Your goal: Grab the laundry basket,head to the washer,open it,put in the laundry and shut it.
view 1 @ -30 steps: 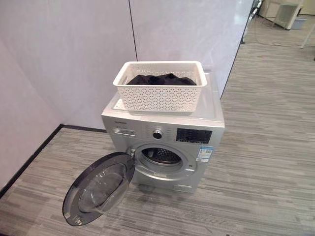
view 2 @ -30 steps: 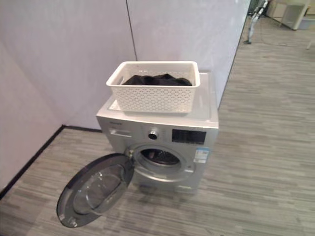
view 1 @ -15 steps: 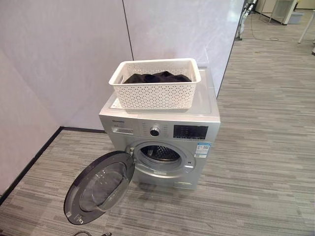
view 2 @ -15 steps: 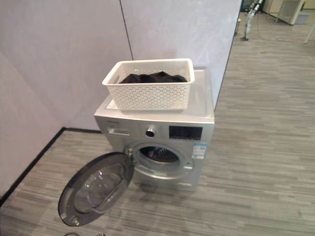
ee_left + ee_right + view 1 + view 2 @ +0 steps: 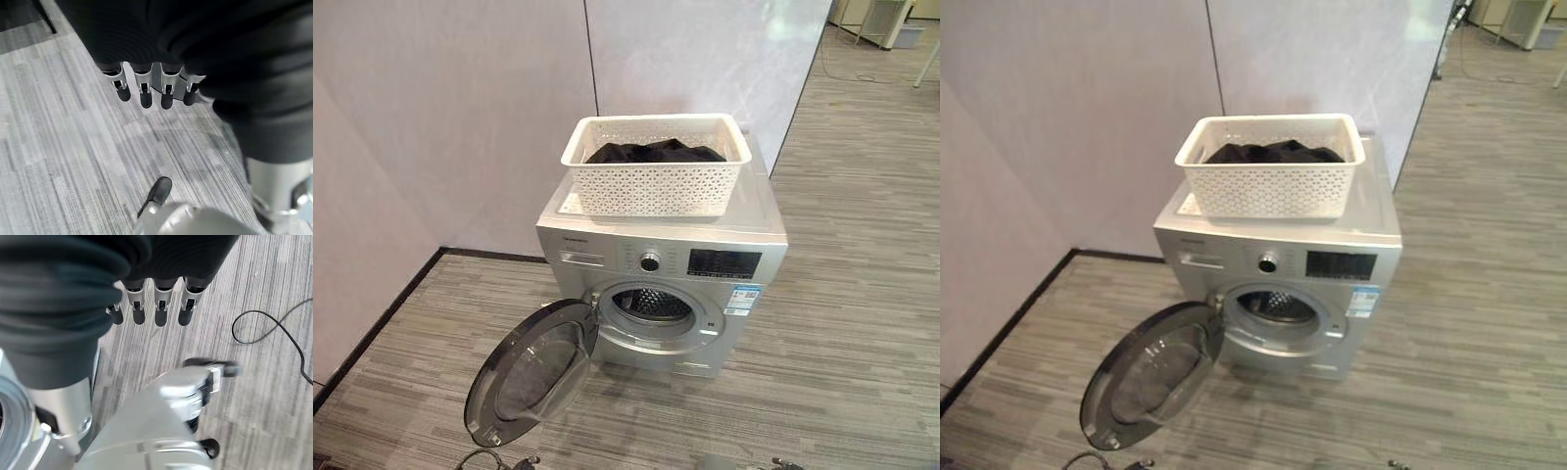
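Item: laundry basket (image 5: 656, 176), white, perforated sides. It sat on top of the washer (image 5: 666, 250), towards the back of the lid, upright, with a dark heap of laundry (image 5: 654, 151) inside that reached about to the rim.

Item: washer, silver, front-loading, set against a pale wall panel (image 5: 460, 108). Its round door (image 5: 533, 370) hung fully open to the left of the drum opening (image 5: 651, 305), which I could see into.

Item: left hand (image 5: 146, 85). In its wrist view the fingers hung straight and relaxed over the striped floor (image 5: 58, 147), holding nothing.

Item: right hand (image 5: 151, 306). Same condition: fingers straight, empty, pointing down at the floor.

Step in hand, as I judged it: moving the laundry from basket to drum. To do it well I would close in squarely on the washer, raise one hand over the basket rim and curl the fingers deep into the middle of the heap so the whole bundle lifts together. I would carry it down clear of the open door and push it well past the drum lip, so nothing trails out when the door shuts.
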